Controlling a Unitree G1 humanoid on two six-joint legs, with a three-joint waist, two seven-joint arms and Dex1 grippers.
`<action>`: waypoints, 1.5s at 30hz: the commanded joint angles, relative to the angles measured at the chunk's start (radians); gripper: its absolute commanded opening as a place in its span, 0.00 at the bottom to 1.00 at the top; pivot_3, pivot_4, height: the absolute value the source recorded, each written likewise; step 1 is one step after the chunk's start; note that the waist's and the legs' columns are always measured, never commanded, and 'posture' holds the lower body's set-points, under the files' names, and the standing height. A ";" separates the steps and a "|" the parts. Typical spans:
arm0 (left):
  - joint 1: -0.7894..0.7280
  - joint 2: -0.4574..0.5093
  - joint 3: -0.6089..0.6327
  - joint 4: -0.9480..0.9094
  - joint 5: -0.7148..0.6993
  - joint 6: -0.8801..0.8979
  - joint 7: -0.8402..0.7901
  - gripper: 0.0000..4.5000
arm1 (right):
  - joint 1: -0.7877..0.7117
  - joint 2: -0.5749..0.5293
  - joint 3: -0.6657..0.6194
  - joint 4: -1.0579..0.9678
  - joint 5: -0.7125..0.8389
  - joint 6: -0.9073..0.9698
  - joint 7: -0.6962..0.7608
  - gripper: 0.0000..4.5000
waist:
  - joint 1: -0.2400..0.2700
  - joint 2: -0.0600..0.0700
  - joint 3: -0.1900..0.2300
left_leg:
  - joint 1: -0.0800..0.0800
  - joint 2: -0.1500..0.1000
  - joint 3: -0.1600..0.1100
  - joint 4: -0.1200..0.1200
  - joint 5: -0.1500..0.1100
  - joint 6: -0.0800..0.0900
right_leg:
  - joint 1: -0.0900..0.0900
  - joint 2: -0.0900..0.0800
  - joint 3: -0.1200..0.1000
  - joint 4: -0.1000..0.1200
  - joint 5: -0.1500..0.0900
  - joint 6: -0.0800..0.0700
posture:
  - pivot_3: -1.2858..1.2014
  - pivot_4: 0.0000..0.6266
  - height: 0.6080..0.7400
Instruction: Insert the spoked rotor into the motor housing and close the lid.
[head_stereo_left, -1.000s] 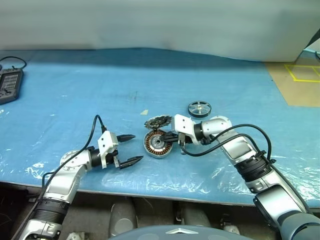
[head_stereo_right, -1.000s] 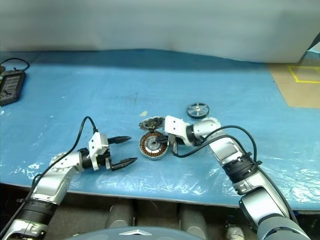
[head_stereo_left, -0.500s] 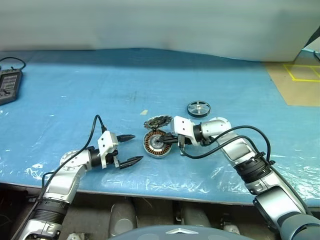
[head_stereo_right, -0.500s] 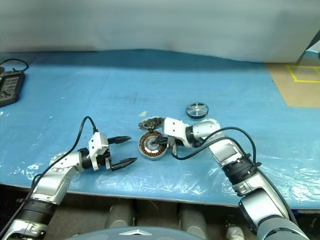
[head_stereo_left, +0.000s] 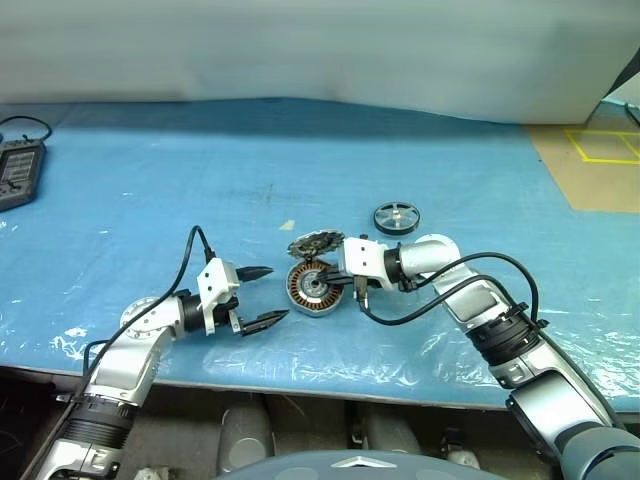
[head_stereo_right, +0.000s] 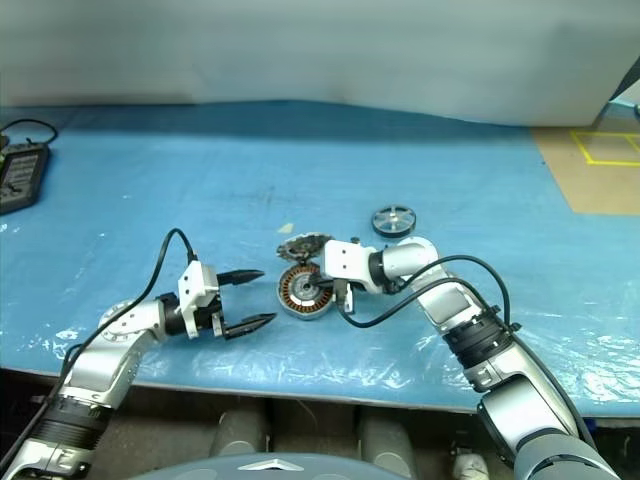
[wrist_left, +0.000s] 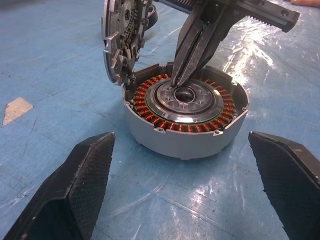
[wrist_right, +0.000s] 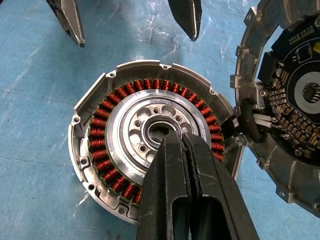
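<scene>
Two arms over blue mat (head_stereo_left: 150, 180). Motor housing (head_stereo_left: 316, 287) at mat centre, lid (head_stereo_left: 316, 243) hinged up behind it. Spoked rotor (head_stereo_left: 398, 217) apart, farther right. Left gripper (head_stereo_left: 262, 297) spread wide beside housing, empty. Right gripper (wrist_right: 181, 142) pinched together, tips at housing hub.

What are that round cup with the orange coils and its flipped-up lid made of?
The shallow round silver motor housing looks like matte cast metal, likely aluminium; its coils gleam like copper wire. The toothed grey lid seems the same dull metal, with a dark circuit board inside.
</scene>
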 joint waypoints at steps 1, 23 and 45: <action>-0.007 0.011 0.014 -0.031 -0.012 -0.003 0.000 1.00 | 0.033 -0.025 0.061 0.033 -0.060 0.017 0.026 0.01 | 0.000 0.000 -0.001 | 0.000 0.000 0.000 0.000 0.000 0.000 | 0.000 0.000 0.000 0.000 0.000 0.000 | 0.52 0.24 1.00; 0.003 0.003 0.007 0.011 -0.006 -0.048 -0.006 1.00 | 0.026 -0.060 0.128 0.071 -0.219 -0.029 0.005 0.01 | -0.003 -0.002 -0.014 | 0.011 -0.001 0.000 -0.004 -0.002 0.004 | 0.011 -0.002 0.001 -0.003 -0.005 0.007 | 0.52 0.24 1.00; 0.004 0.002 0.009 0.014 -0.006 -0.046 -0.008 1.00 | 0.038 -0.088 0.147 0.035 -0.226 -0.064 0.020 0.01 | 0.007 -0.002 -0.015 | 0.016 -0.001 0.001 -0.011 -0.003 0.004 | 0.016 -0.002 0.001 -0.012 -0.006 0.009 | 0.52 0.24 1.00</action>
